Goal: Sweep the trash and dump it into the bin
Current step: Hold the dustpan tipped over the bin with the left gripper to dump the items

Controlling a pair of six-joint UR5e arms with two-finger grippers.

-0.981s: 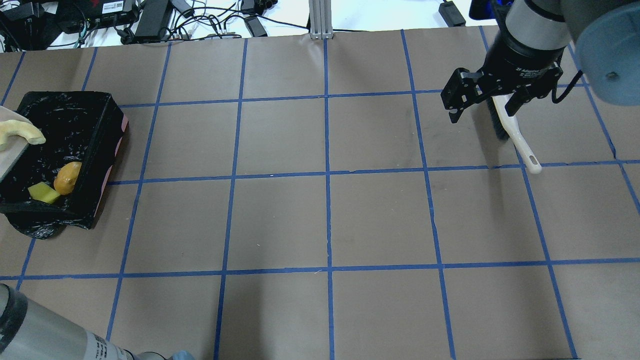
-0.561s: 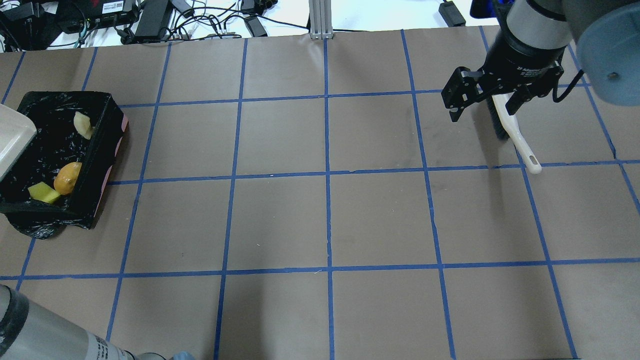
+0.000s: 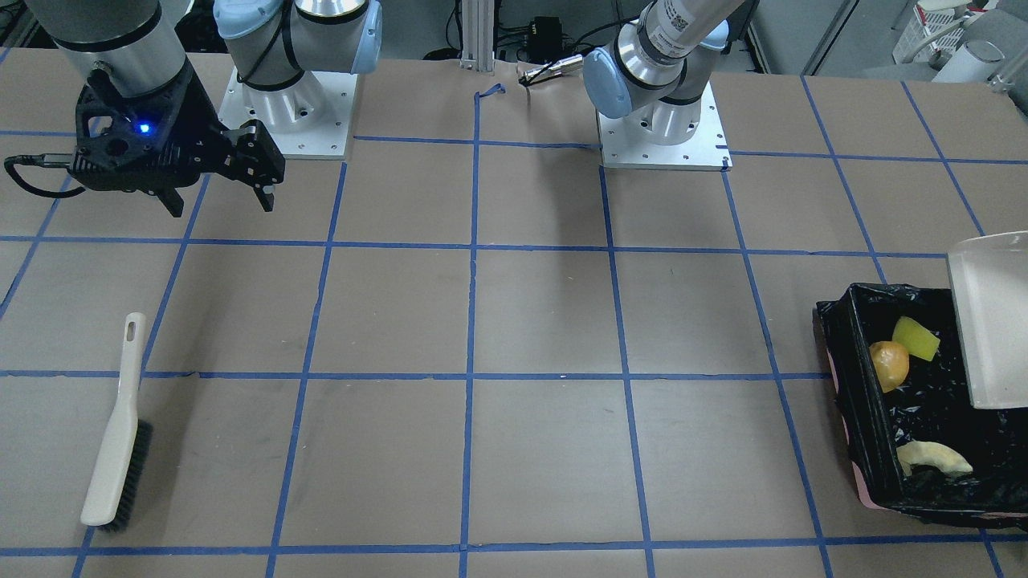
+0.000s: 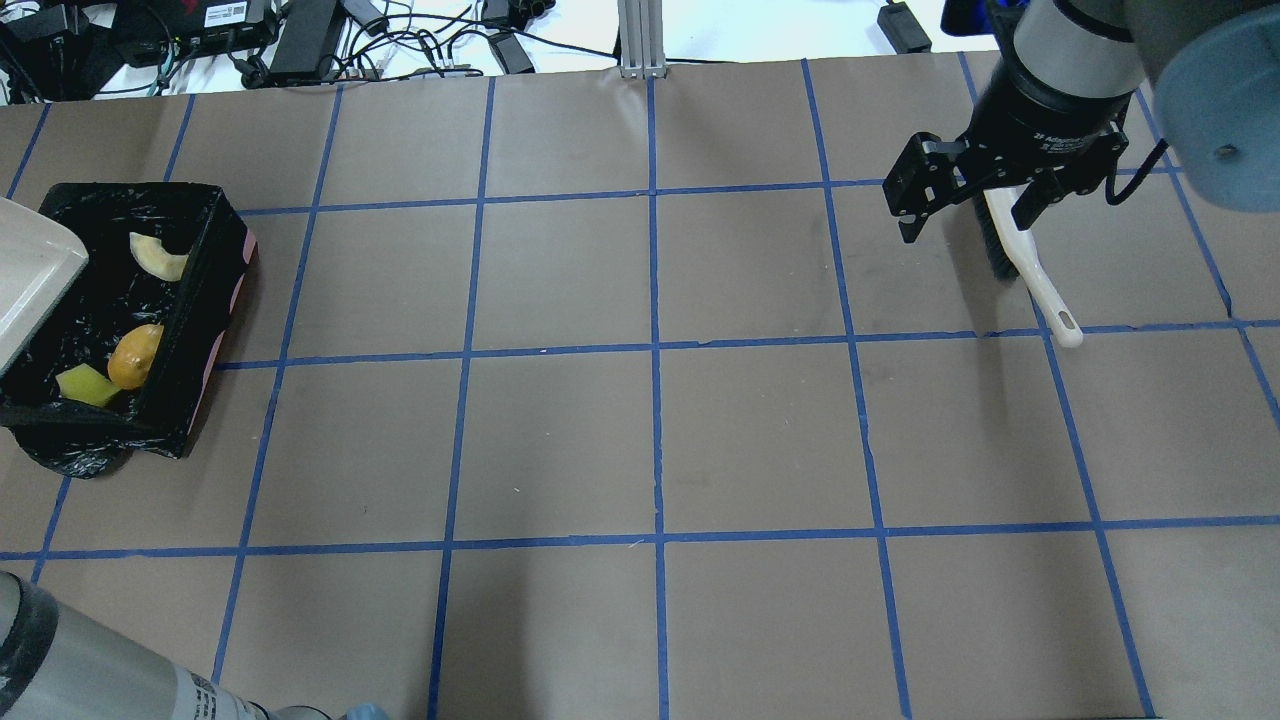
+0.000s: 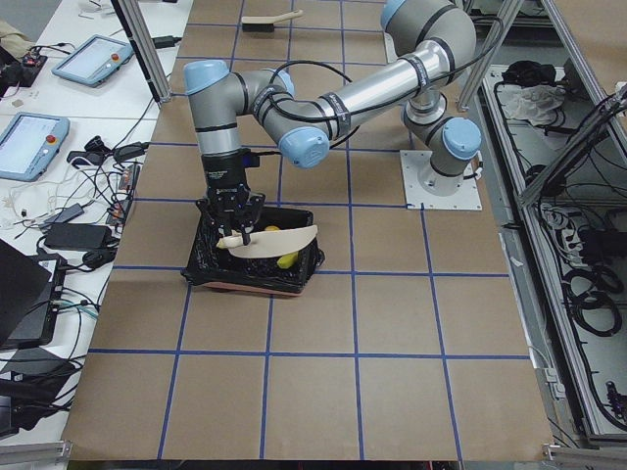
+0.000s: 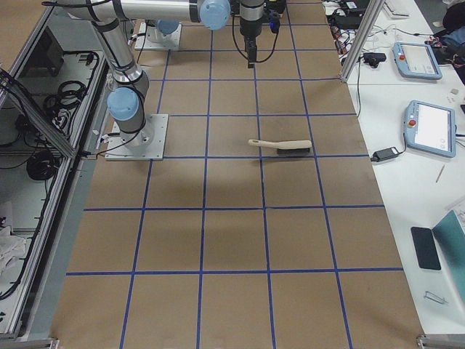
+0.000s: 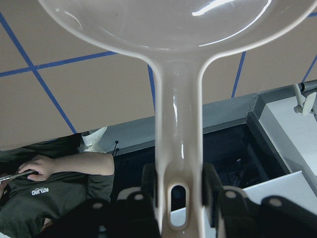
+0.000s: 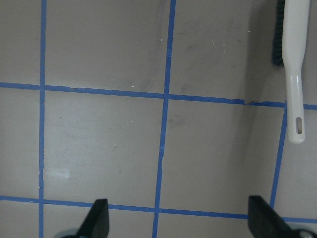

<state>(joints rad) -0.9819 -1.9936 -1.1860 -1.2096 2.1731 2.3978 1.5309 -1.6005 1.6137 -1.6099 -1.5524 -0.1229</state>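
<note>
The black-lined bin (image 4: 215,300) stands at the table's left end. In it lie the golden-brown potato (image 4: 135,355), the yellow wedge block (image 4: 85,385) and the pale melon slice (image 4: 158,258). All three also show in the front view: potato (image 3: 889,365), block (image 3: 915,337), slice (image 3: 932,459). My left gripper (image 7: 178,193) is shut on the handle of the beige dustpan (image 4: 30,280), which is held tilted over the bin's outer side (image 3: 992,321). My right gripper (image 4: 962,230) is open and empty, up above the table at the far right.
A white hand brush with black bristles (image 4: 1020,260) lies on the table under the right gripper and also shows in the right wrist view (image 8: 296,74). Blue tape lines grid the brown table. Cables and power bricks (image 4: 300,40) lie beyond the far edge.
The melon slice slid off the dustpan and dropped into the bin, where it now rests at the far end. The dustpan is empty. The right arm has barely moved.
</note>
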